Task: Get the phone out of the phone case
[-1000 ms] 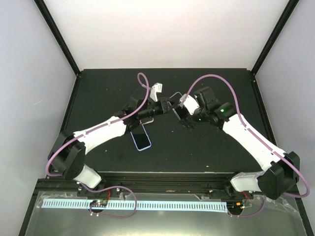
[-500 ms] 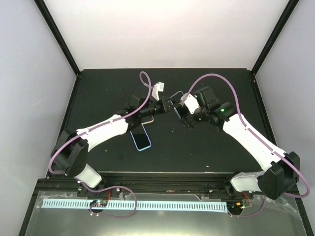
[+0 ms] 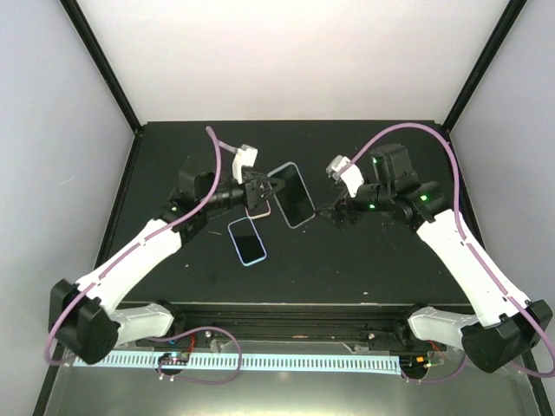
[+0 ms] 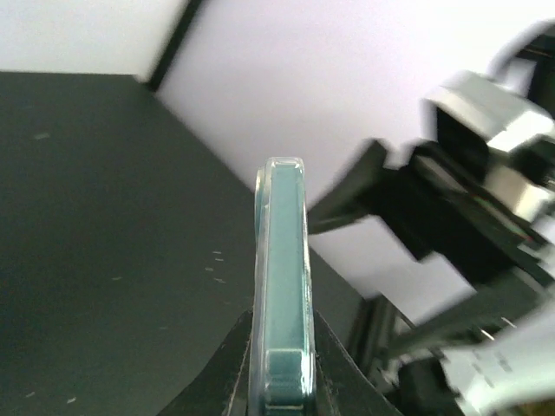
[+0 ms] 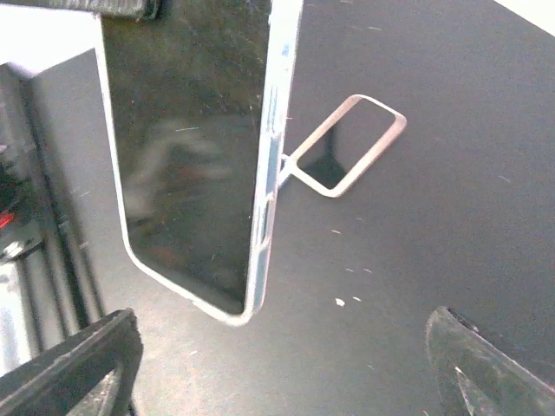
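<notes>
Left pincer (image 3: 263, 189) is clamped tight on one end of the cased phone (image 3: 291, 195). It holds the phone off the table (image 3: 373, 260), at 1 o'clock from the spare handset (image 3: 249, 240) lying flat. The clear phone case (image 5: 270, 139) isn't off yet. Right pincer (image 3: 329, 212) gapes wide and empty, just off the phone's free end at 3 o'clock. My read: right should bite only the case lip at a free corner and peel. Left holds firm, no twisting.
</notes>
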